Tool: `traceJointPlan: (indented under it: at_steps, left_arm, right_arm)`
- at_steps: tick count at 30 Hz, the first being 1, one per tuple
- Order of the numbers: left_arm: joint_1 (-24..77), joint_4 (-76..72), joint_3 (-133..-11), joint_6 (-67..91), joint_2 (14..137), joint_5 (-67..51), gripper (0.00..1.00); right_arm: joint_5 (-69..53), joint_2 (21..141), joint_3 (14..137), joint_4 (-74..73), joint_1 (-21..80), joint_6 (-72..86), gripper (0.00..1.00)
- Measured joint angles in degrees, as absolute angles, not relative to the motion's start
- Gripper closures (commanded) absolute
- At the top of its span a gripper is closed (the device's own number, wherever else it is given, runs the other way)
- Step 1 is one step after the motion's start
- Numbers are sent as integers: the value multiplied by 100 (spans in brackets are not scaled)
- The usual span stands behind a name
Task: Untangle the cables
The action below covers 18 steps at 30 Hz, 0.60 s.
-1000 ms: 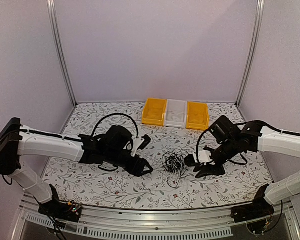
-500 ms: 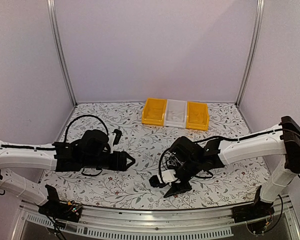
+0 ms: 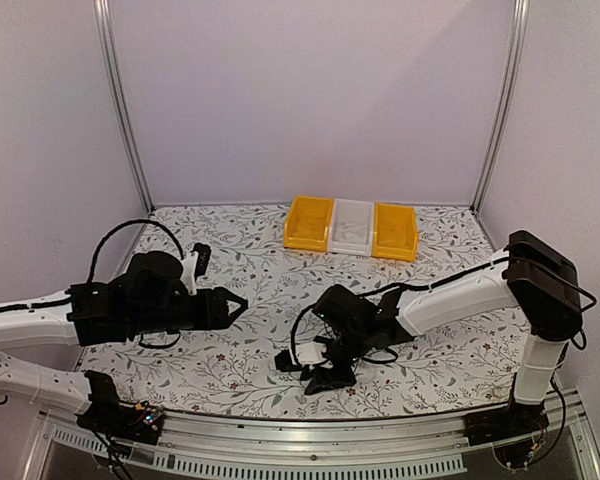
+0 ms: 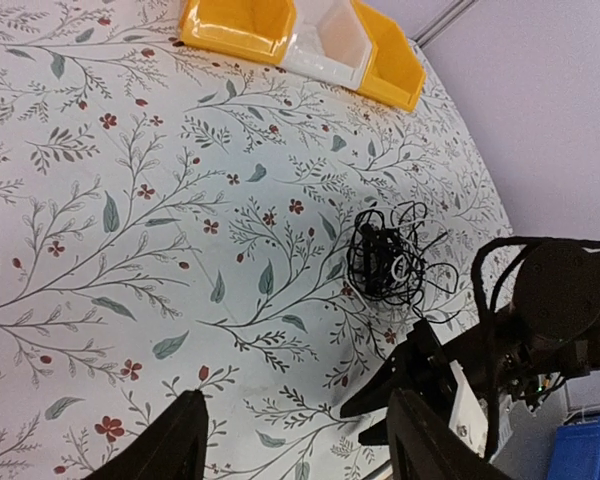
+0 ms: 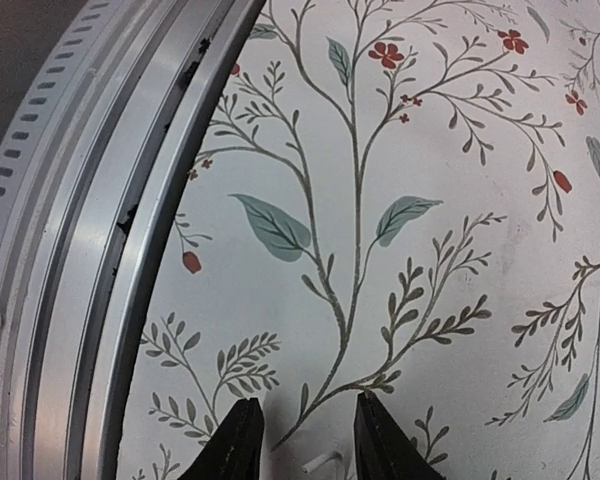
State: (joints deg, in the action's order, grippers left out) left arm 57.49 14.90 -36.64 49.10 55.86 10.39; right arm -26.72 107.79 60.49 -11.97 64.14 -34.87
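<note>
The cables [image 4: 388,262] are a small black wiry clump lying on the floral table, seen in the left wrist view. In the top view my right arm covers them. My left gripper [image 3: 238,304] is open and empty, hovering well to the left of the clump; its fingers [image 4: 155,445] frame the bottom of its wrist view. My right gripper [image 3: 305,368] is open and empty, low over the table in front of the clump, near the front edge. It also shows in the left wrist view [image 4: 385,395]. Its fingertips [image 5: 237,440] stand apart over a thin pale cable end on the cloth.
Three bins stand in a row at the back: yellow [image 3: 309,223], white [image 3: 351,226], yellow [image 3: 394,231]. The aluminium front rail [image 5: 80,200] runs close beside my right gripper. The right arm's black loop cable [image 3: 296,335] hangs by its wrist.
My left arm has pulled back to the left, away from the clump. My right arm has swung left across the clump and down toward the front edge.
</note>
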Motion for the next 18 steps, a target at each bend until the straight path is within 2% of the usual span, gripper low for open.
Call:
traceJointPlan:
  at_steps: [3, 4, 5, 6, 9, 10, 14, 18]
  left_arm:
    - [5749, 1577, -3664, 4908, 5531, 1096, 36]
    - [5749, 1594, -3664, 4901, 5531, 1096, 36]
    - [5749, 1612, -3664, 4882, 5537, 1096, 36]
    - [5749, 1625, -3664, 4851, 5542, 1090, 36]
    - [5749, 1658, -3677, 4740, 5607, 1046, 37]
    - [5749, 1675, -3695, 4676, 5655, 1000, 40]
    - [5749, 1728, -3883, 4370, 5822, 803, 41]
    - [5774, 1686, -4471, 3879, 5804, 773, 32]
  right_arm:
    - [-2565, 10888, 6036, -1181, 6414, -3479, 73]
    - [-2528, 10906, 6025, -1168, 6414, -3465, 81]
    - [-2495, 10916, 6012, -1151, 6414, -3465, 94]
    - [-2464, 10916, 5999, -1133, 6414, -3422, 99]
    - [-2408, 10914, 6055, -1192, 6410, -3393, 100]
    - [-2383, 10908, 6104, -1251, 6405, -3387, 100]
    - [-2392, 10779, 6875, -2032, 6333, -3363, 100]
    - [-2534, 10250, 8079, -2609, 6084, -3155, 100]
